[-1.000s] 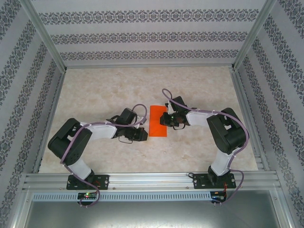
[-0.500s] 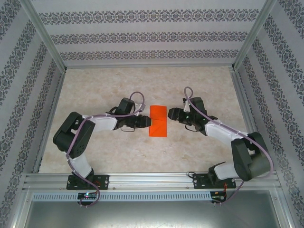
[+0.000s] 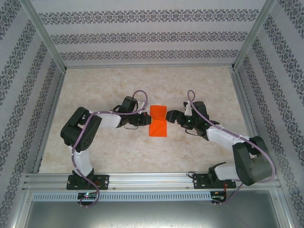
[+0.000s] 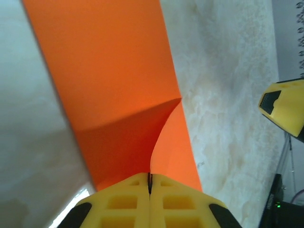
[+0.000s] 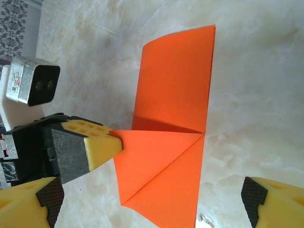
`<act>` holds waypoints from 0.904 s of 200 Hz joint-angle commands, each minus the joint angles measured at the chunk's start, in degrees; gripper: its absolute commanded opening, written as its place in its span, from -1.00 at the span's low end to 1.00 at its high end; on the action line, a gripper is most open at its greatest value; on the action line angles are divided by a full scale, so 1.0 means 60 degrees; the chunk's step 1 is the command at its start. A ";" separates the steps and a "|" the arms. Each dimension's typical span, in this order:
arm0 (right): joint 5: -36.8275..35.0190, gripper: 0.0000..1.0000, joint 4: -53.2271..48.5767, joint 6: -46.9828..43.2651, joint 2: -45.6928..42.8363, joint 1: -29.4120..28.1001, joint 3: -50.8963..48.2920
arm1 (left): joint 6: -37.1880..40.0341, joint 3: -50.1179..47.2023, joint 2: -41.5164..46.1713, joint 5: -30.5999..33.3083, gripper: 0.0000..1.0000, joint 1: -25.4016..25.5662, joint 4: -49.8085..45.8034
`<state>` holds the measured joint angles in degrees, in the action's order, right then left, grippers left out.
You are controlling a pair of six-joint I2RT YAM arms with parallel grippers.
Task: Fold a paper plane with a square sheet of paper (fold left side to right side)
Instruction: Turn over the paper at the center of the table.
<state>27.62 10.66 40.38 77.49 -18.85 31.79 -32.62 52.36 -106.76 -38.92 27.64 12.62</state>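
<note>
The square sheet of paper (image 3: pixel 158 114) lies mid-table as a narrow orange rectangle. Its near half carries a diagonal crease and a triangular flap (image 5: pixel 156 161) that lifts off the layer below. My left gripper (image 3: pixel 145 122) is at the sheet's left edge, shut on the flap's corner. In the left wrist view the sheet (image 4: pixel 109 76) rises in a curl from the left gripper (image 4: pixel 150 178), whose yellow jaws pinch it. My right gripper (image 3: pixel 170 115) stands open just right of the sheet, apart from it. The right gripper (image 5: pixel 149 199) has its fingers wide on either side, nothing between them.
The marble-patterned table top (image 3: pixel 142 80) is ringed by aluminium rails (image 3: pixel 147 179) and patterned walls. Both arms reach in from the near edge towards the middle. The left arm's camera housing (image 5: pixel 33 85) sits close to the sheet's left side.
My right gripper let go of the sheet, opened and drew back to its right. My left gripper moved up to the sheet's left edge and shut on the flap's corner.
</note>
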 commanded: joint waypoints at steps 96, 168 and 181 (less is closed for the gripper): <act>0.0748 0.60 0.0476 0.0509 0.2686 -0.1149 0.1684 | 0.0501 -0.0548 0.0860 0.0731 -0.88 -0.0065 0.0090; 0.0846 -0.47 0.0585 0.0695 0.3431 -0.1316 0.2053 | 0.0511 -0.0549 0.1086 0.0707 -0.53 -0.0149 0.0010; 0.0832 -0.70 0.0581 0.0626 0.3432 -0.1311 0.2067 | 0.0493 -0.0619 0.1293 0.0697 -0.31 -0.0229 -0.0022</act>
<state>31.68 12.73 44.97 97.49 -26.15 42.92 -30.81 49.60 -102.48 -35.22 27.62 12.53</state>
